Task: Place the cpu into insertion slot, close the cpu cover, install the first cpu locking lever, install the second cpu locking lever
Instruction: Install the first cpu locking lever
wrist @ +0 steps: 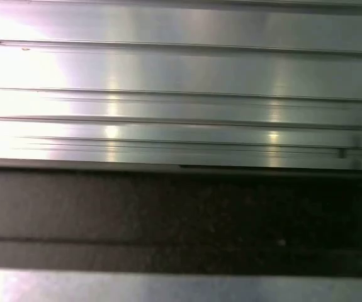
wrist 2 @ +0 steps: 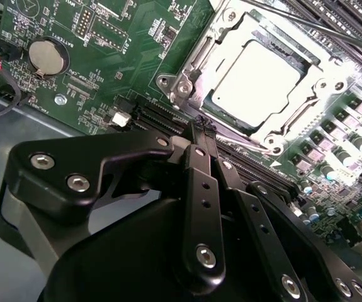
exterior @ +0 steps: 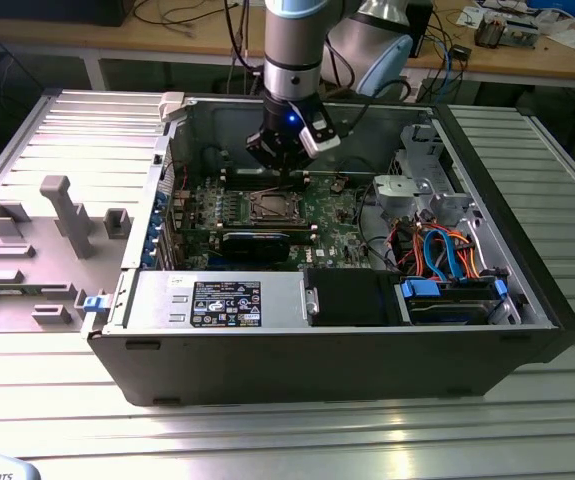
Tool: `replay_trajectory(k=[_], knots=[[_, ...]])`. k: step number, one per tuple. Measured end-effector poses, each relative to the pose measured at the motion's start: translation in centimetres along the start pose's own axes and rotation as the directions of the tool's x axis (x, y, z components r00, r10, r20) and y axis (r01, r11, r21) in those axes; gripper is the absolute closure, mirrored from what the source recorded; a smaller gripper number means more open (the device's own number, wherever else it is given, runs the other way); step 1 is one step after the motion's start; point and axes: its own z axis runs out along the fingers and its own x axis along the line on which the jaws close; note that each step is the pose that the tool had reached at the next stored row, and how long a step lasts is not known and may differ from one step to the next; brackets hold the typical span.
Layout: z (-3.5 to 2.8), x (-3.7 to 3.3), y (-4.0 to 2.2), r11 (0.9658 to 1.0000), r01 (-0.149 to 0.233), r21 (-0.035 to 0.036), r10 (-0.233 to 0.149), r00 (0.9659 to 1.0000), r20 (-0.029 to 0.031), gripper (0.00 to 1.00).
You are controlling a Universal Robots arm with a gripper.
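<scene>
Your gripper has its fingers pinched together with nothing between them, tips sitting just off the edge of the insertion slot on the green motherboard. In the second wrist view the cpu already lies seated in the slot, silver top showing through the window of the cpu cover, which looks folded down flat over it. A thin wire lever runs along the slot edge nearest the fingertips; I can't tell if it's hooked under its tab or free. In the exterior view the gripper hangs inside the open computer case, just behind the slot. Risks from here, as I read it: the tips are close to that lever and to the memory slots beside it, so a skewed push could slide off the wire and scrape the board. If the cover isn't fully down, forcing the lever could load the cpu unevenly.
</scene>
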Motion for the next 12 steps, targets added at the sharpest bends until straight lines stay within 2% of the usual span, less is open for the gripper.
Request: replay_trajectory(k=[12], knots=[[0.66,-0.07,-0.02,1.0,0.0,-0.0001,0.0,1.0,0.0,0.89]])
